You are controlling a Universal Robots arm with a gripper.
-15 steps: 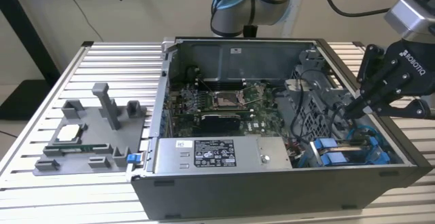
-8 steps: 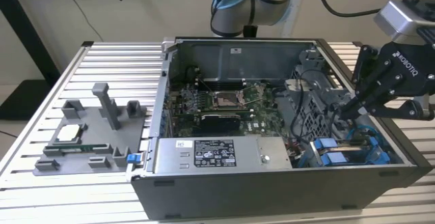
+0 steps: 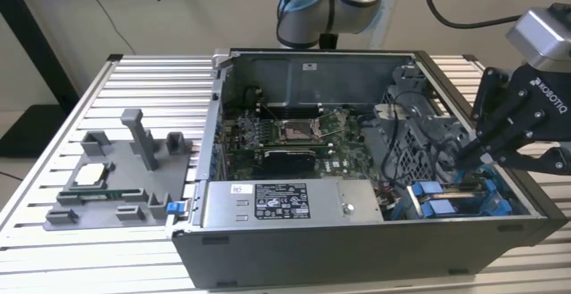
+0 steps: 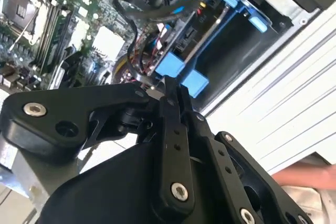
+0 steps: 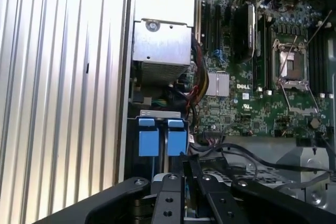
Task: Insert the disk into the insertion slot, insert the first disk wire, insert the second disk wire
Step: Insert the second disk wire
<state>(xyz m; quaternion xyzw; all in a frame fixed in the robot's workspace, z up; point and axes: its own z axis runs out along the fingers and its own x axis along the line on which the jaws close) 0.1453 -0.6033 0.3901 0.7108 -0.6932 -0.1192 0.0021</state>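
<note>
The disk [image 3: 437, 200] sits in its blue carrier inside the insertion slot [image 3: 499, 204], at the front corner of the open computer case on the exterior view's right. Its two blue tabs [image 5: 147, 141] [image 4: 170, 66] face outward. My gripper [image 3: 462, 155] hangs just above that bay with the fingers pressed together. In both wrist views its tips [image 4: 169, 83] [image 5: 187, 162] sit close beside the blue tabs. A black disk wire [image 5: 236, 153] leads away from the tips into the case. A bundle of red and black wires [image 4: 137, 64] lies right beside them.
The silver power supply [image 3: 267, 204] lies along the case's front wall, and the motherboard [image 3: 295, 133] lies behind it. A grey fixture tray [image 3: 116, 180] with parts stands on the slatted table at the exterior view's left. What looks like a person's hand [image 4: 307, 177] is beside the case.
</note>
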